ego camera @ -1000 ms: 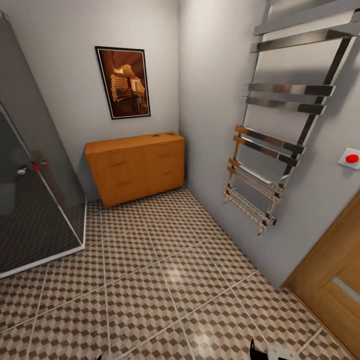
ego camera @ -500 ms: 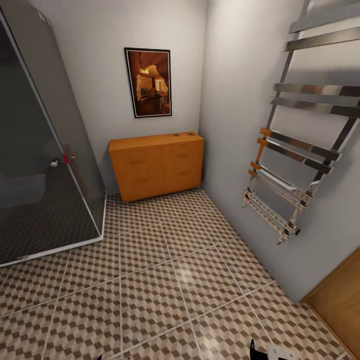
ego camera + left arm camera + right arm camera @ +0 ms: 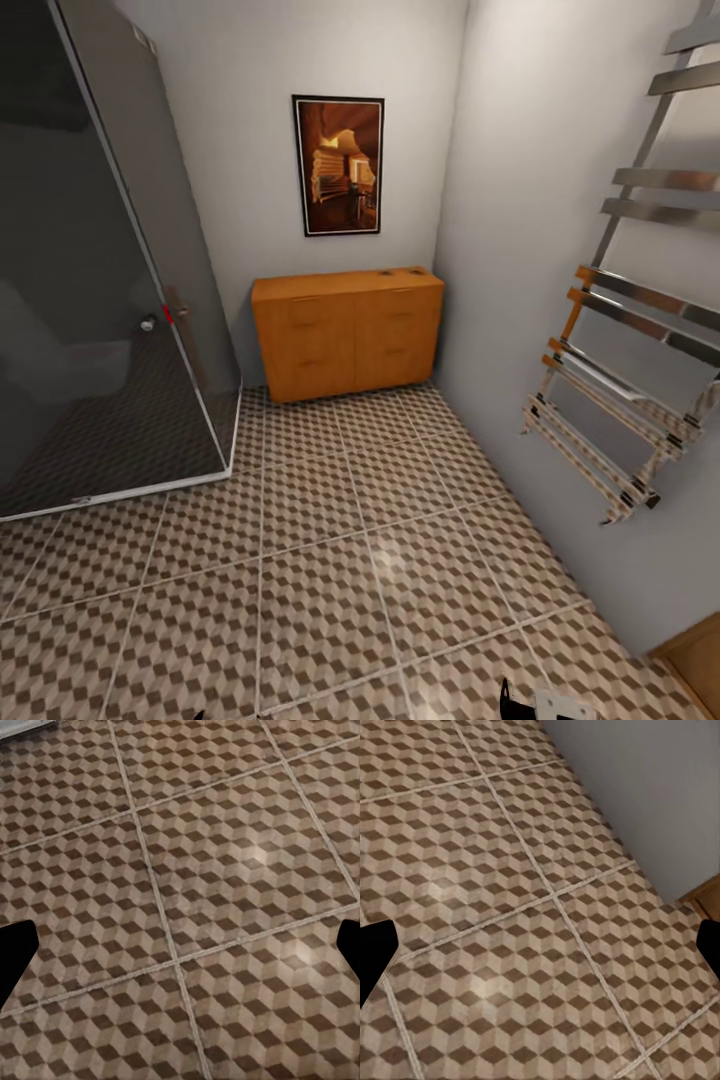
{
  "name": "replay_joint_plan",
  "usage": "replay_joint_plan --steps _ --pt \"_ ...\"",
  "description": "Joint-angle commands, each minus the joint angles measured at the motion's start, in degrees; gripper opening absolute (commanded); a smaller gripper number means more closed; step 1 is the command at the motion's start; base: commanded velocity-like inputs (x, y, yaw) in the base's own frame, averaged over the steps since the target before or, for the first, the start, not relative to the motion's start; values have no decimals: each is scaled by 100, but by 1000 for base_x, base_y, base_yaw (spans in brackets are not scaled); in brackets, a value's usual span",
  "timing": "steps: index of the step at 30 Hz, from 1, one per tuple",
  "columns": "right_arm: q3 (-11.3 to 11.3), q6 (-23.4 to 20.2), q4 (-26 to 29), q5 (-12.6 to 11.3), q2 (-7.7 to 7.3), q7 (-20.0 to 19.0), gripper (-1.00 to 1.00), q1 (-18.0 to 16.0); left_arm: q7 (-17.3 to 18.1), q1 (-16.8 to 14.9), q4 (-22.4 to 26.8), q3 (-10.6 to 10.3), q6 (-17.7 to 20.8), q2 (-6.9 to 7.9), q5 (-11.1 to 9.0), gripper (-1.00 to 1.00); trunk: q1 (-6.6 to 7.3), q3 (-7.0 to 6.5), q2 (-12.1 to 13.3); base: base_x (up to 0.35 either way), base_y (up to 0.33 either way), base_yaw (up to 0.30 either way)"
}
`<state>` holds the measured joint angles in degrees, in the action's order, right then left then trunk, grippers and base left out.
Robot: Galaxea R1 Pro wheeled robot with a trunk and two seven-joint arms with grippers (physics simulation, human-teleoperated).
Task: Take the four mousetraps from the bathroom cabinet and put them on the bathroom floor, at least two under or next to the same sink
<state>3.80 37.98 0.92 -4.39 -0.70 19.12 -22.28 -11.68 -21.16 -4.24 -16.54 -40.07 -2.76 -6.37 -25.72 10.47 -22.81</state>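
The orange-brown cabinet (image 3: 345, 335) stands against the far wall, across the cube-patterned bathroom floor (image 3: 330, 560). Two tiny dark specks (image 3: 399, 271) lie on the right part of its top; they are too small to tell whether they are mousetraps. The sink is out of view. My left gripper (image 3: 180, 952) hangs open over bare tiles, with a black fingertip (image 3: 15, 960) at each side of the left wrist view. My right gripper (image 3: 540, 949) is open too, above tiles beside the grey wall (image 3: 645, 787). A piece of the right arm (image 3: 545, 702) pokes in at the head view's lower edge.
A dark glass shower enclosure (image 3: 90, 300) fills the left side. A chrome towel rack (image 3: 630, 340) juts from the right wall, with a wooden door corner (image 3: 695, 655) below it. A framed picture (image 3: 339, 165) hangs above the cabinet. Open tiled floor leads to the cabinet.
The head camera has swung left, so the cabinet and picture sit further right in the picture. Most of the door and the red wall button have slid out at the right. Nothing in the room moved.
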Motion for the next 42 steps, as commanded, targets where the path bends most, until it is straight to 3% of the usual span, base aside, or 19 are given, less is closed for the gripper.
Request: replay_joint_plan --steps 1,42 --pt "43 17 -4 -45 0 8 100 -4 -1 -11 -24 -51 -36 -5 -57 100 -6 11 -11 314 0 48" --pt "46 22 -2 -45 17 -4 100 -4 -7 -11 -24 -51 -32 -5 -57 100 -6 7 -11 338 0 -1"
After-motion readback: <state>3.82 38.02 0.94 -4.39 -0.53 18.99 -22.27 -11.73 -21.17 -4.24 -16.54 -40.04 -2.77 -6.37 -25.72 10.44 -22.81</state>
